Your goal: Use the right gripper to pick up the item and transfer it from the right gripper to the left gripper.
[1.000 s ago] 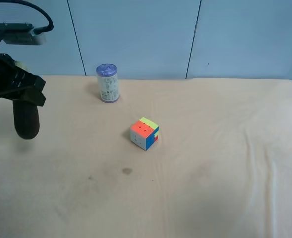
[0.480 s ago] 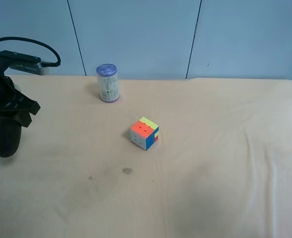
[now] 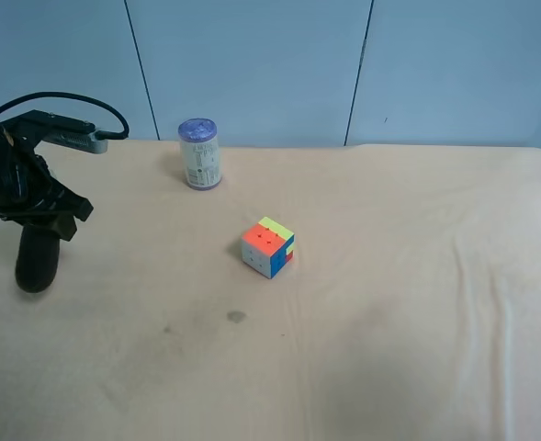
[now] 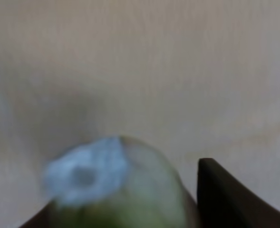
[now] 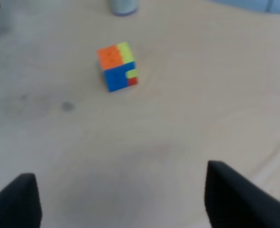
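The item, a dark eggplant [image 3: 39, 262], hangs upright from my left gripper [image 3: 35, 223], the arm at the exterior high view's left with the grey piece and looping cable. It is held just above the table. In the left wrist view its pale greenish stem end [image 4: 111, 190] fills the space beside one black finger [image 4: 225, 199]. My right gripper [image 5: 123, 204] is out of the exterior high view. Its two fingertips [image 5: 235, 194] stand wide apart over bare cloth, holding nothing.
A multicoloured puzzle cube [image 3: 268, 246] sits mid-table and also shows in the right wrist view [image 5: 117, 66]. A purple-lidded can [image 3: 199, 153] stands at the back. The beige tablecloth [image 3: 417, 303] has wrinkles at the view's right and a small stain [image 3: 236, 317].
My left gripper, holding the eggplant, dropped lower and swung toward the view's left, then came back a little to the right. Cube and can have not moved.
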